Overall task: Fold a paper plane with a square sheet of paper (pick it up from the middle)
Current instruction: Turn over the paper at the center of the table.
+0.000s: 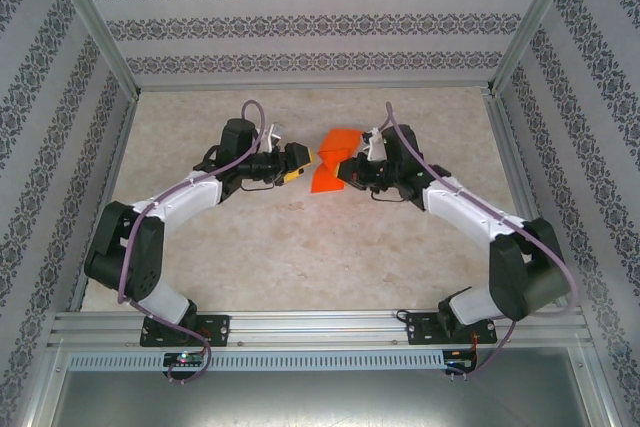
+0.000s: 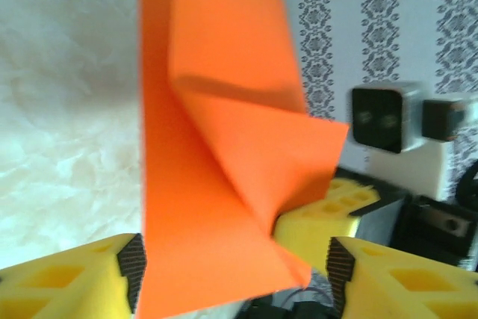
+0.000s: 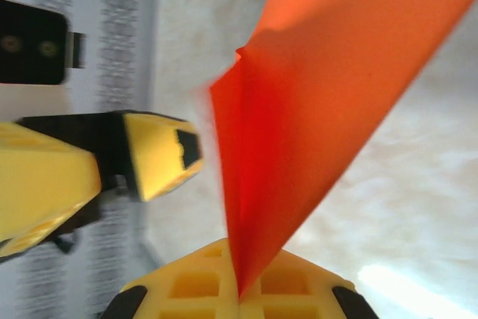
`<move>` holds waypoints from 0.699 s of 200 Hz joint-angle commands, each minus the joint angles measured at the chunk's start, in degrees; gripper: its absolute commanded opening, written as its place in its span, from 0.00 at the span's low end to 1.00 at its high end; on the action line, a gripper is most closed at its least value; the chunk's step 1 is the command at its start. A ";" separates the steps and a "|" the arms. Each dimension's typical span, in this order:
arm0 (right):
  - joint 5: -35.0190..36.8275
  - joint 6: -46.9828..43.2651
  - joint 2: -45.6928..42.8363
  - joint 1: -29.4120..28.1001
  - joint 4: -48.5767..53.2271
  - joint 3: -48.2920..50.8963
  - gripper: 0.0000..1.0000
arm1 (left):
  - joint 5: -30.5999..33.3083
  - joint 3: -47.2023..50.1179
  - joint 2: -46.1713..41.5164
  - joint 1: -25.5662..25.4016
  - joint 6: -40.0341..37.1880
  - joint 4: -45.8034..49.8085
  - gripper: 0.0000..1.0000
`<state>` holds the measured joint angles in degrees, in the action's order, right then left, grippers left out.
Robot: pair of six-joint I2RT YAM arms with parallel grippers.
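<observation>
Right end effector [image 3: 239, 293] clenches the orange paper [image 3: 336, 95]; left end effector [image 2: 235, 270] released, paper seemingly just beyond its fingertips.

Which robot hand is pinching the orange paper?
The right gripper: its yellow fingers are shut tight on the orange paper, down at its narrow folded end. The left gripper is open, its fingers spread wide just short of the paper.
</observation>
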<state>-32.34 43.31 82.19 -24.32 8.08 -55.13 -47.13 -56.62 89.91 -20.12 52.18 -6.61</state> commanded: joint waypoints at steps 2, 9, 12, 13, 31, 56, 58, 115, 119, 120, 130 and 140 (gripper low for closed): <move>22.59 -22.33 -1.49 -2.04 34.98 -6.77 0.00 | 1.31 -2.65 -2.38 0.64 -5.97 6.92 0.74; 28.96 -24.04 -0.94 -3.34 39.61 -8.76 0.00 | 1.17 -2.86 -2.33 0.65 -6.33 7.36 0.75; 31.57 -24.66 -0.49 -4.01 41.49 -9.65 0.00 | 1.12 -2.92 -2.29 0.70 -6.47 7.58 0.75; 32.40 -24.85 -0.30 -4.22 42.11 -9.91 0.00 | 1.15 -2.95 -2.33 0.74 -6.52 7.67 0.75; 46.00 -25.91 2.92 -8.04 50.74 -13.93 0.00 | 1.58 -3.34 -2.78 0.95 -7.80 9.92 0.76; 58.06 -23.10 6.40 -12.53 57.12 -17.66 0.00 | 2.28 -3.09 -4.27 2.34 -9.66 14.14 0.76; 58.72 -22.88 6.73 -12.91 57.40 -17.93 0.00 | 2.39 -2.96 -4.41 2.47 -9.78 14.43 0.76; 65.88 -18.78 23.69 -22.12 63.26 -25.36 0.01 | 1.22 2.69 -9.03 8.91 -10.52 17.33 0.76; 65.68 -18.62 24.85 -22.67 63.37 -25.91 0.02 | 1.00 3.09 -9.25 9.36 -10.52 17.32 0.76; 65.58 -18.62 25.12 -22.78 63.37 -26.08 0.02 | 0.91 3.18 -9.37 9.46 -10.48 17.28 0.76; 64.94 -18.26 27.52 -24.05 63.23 -27.48 0.05 | 0.34 3.71 -10.18 10.09 -11.00 17.41 0.76; 64.02 -18.04 29.49 -25.40 62.89 -28.98 0.06 | 0.01 3.62 -10.73 10.66 -11.94 18.81 0.76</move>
<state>29.76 23.42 107.92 -47.00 67.59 -80.60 -45.21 -54.08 81.30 -11.07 43.16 8.60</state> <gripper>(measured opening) 0.052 0.758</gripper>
